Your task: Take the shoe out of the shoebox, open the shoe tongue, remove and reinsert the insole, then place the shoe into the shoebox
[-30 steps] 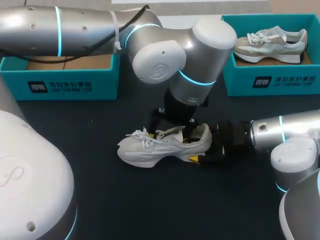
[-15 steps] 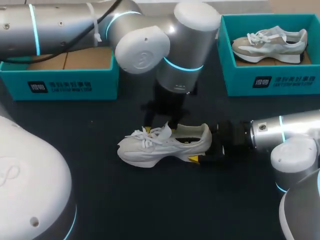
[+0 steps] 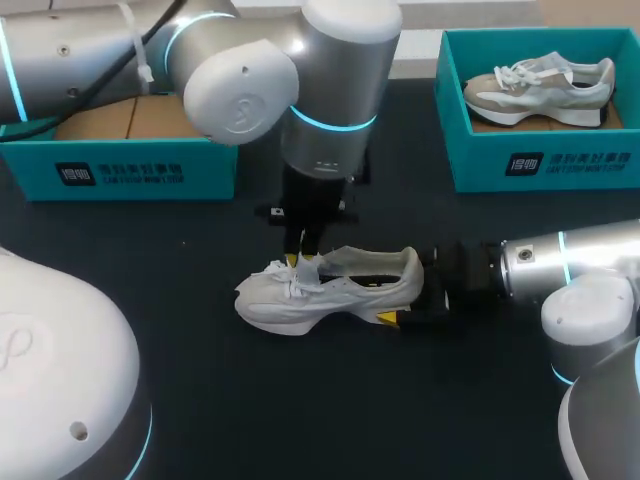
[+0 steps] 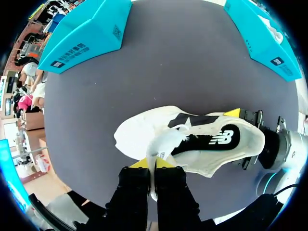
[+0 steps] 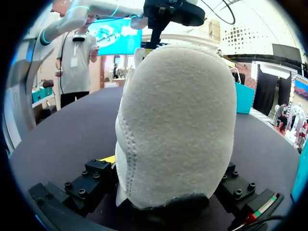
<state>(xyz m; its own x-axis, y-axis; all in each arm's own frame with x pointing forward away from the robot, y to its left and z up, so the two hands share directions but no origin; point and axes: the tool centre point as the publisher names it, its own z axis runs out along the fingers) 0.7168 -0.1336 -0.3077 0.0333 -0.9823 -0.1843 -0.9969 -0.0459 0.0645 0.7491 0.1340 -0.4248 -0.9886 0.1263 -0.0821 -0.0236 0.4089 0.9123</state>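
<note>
1. The dark table [image 3: 300,420] has a broad stretch of bare surface on the near side of the shoe. A narrower band of it lies between the shoe and the boxes at the far edge.
2. The left arm [image 3: 240,90] comes in from the far left. Its bulky joints hang over the gap between the two boxes.
3. The left shoebox [image 3: 130,170] is teal and shows a brown cardboard floor. The right shoebox [image 3: 540,165] holds a second shoe [image 3: 540,85].
4. The white shoe [image 3: 330,295] stands on its sole near the middle of the table, toe toward the left, well apart from both boxes.
5. The right gripper [image 3: 412,300] lies low on the table behind the shoe, with a finger pressed to each side of the heel, clamping it.
6. The left gripper [image 4: 154,163] points straight down over the laces. Its yellow tips are drawn together, pinching the tongue [image 4: 164,143] between them.
</note>
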